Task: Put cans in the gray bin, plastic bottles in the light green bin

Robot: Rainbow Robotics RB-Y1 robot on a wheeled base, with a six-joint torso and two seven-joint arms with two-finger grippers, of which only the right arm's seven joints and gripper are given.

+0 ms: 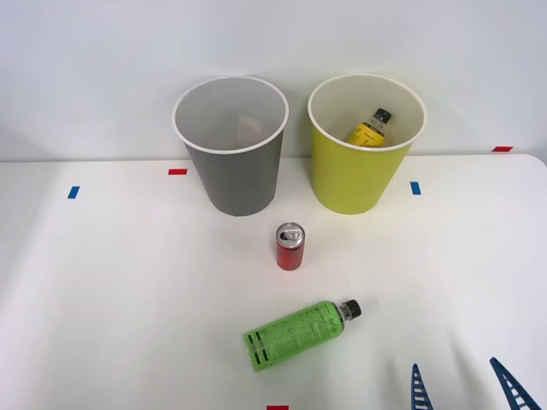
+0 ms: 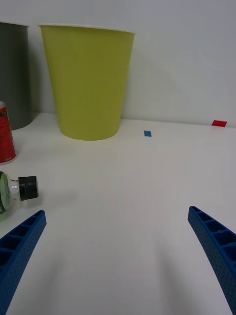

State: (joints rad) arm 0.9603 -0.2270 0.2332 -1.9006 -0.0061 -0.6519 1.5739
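A small red can [image 1: 290, 247] stands upright in the middle of the white table, in front of the two bins; its edge shows in the wrist view [image 2: 5, 133]. A green-labelled plastic bottle [image 1: 295, 335] with a black cap [image 2: 28, 187] lies on its side nearer to me. The gray bin [image 1: 232, 181] [image 2: 14, 74] stands at the back left. To its right, the light green bin [image 1: 355, 175] [image 2: 88, 81] holds a yellow-labelled bottle [image 1: 369, 130]. My right gripper [image 1: 466, 389] [image 2: 118, 246] is open at the front right, right of the green bottle's cap and holding nothing.
Small blue tape marks [image 1: 73, 192] [image 1: 415, 188] and red tape marks [image 1: 178, 172] [image 1: 502, 149] [image 1: 277, 407] lie flat on the table. A pale wall rises right behind the bins. The table's right edge curves near the far red mark.
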